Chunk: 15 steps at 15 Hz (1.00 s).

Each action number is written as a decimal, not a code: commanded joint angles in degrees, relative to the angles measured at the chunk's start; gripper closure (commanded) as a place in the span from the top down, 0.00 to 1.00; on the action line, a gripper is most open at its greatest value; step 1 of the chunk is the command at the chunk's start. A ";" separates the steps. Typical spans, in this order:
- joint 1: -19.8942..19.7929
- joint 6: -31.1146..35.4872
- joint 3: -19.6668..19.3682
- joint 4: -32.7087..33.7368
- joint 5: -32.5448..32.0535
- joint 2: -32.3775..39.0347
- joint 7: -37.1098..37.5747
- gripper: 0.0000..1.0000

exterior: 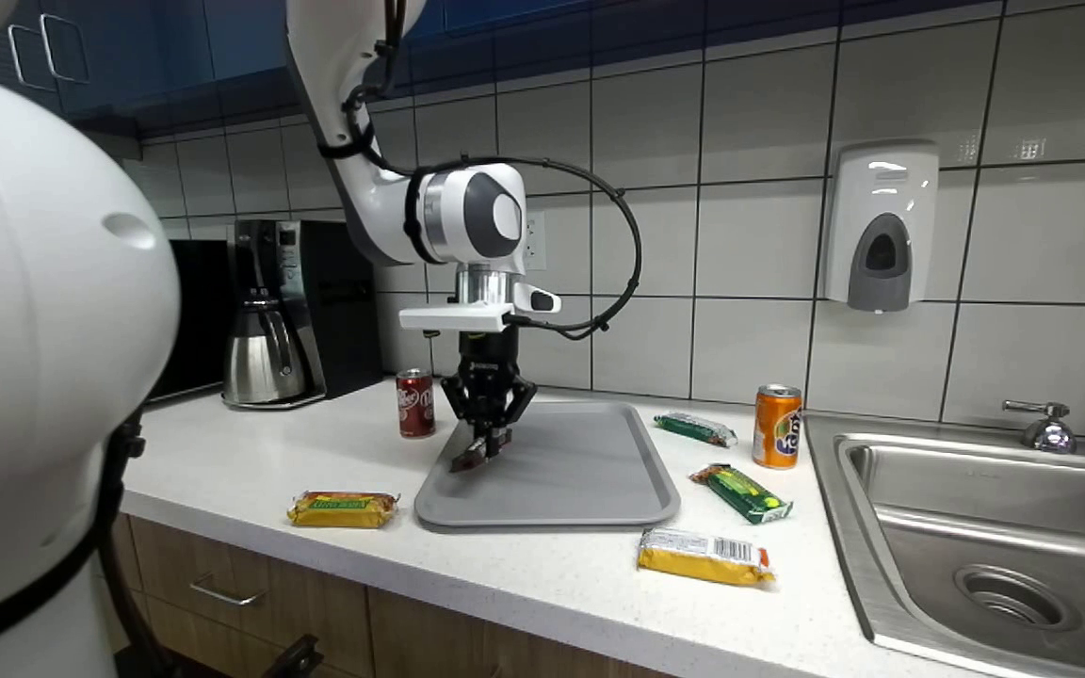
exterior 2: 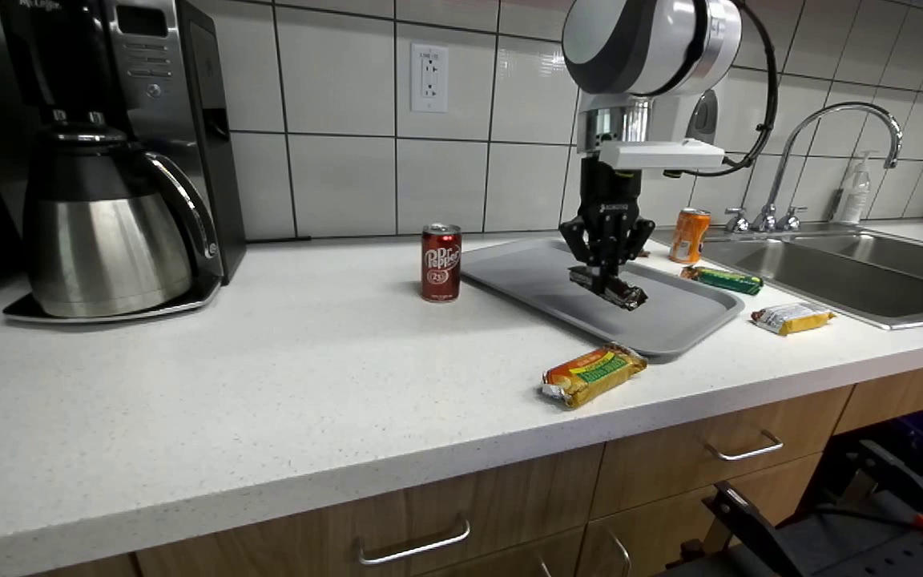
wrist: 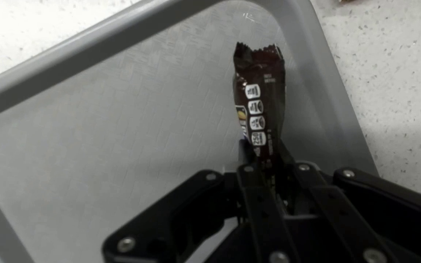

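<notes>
Claw (wrist: 266,153) — dark bar (wrist: 261,95) pinched between jaws — tray (wrist: 122,135) beneath.

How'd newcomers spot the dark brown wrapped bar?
On the white speckled countertop, find the gray rectangular tray. Above it, the black two-fingered gripper clamps the dark brown wrapped bar. Unlike yellow-wrapped bars and green-wrapped bars nearby, it alone is held.

A coffee maker (exterior 2: 149,88) with a steel carafe (exterior 2: 113,252) stands well apart from the sink (exterior: 929,556), beside which an orange can (exterior: 777,428) is upright. The tiled wall (exterior: 759,235) carries a soap dispenser (exterior: 884,226) and an outlet (exterior 2: 429,78); near the faucet (exterior 2: 852,106) stands what is probably a pump bottle (exterior 2: 856,192).
</notes>
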 commanded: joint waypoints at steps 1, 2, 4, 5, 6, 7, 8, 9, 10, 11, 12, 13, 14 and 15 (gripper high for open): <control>-0.44 1.00 0.09 1.48 -0.98 2.38 0.68 0.04; -0.45 1.14 0.07 1.70 -0.86 2.83 0.63 0.04; -0.48 1.51 -0.01 2.09 -0.58 3.53 0.64 0.04; -0.48 1.55 -0.08 2.22 -0.67 3.75 0.55 0.04; -0.44 1.74 -0.14 2.24 -0.81 3.88 0.55 0.04; -0.43 1.82 -0.18 2.24 -0.86 3.96 0.47 0.04; -0.45 1.83 -0.19 2.21 -0.79 3.97 0.36 0.04; -0.47 1.75 -0.19 2.08 -0.85 3.82 0.12 0.40; -0.43 1.72 -0.27 1.91 -1.04 3.55 0.24 0.43; -0.53 1.59 -0.22 1.59 -0.94 3.05 -0.26 0.48; -0.63 1.37 -0.20 1.36 -0.88 2.60 -0.68 0.56; -0.78 1.32 -0.20 0.88 -0.81 1.81 -1.22 0.63; -0.91 1.16 -0.21 0.60 -0.66 1.23 -1.55 0.71; -1.06 1.00 -0.26 0.07 -0.54 0.25 -1.83 0.77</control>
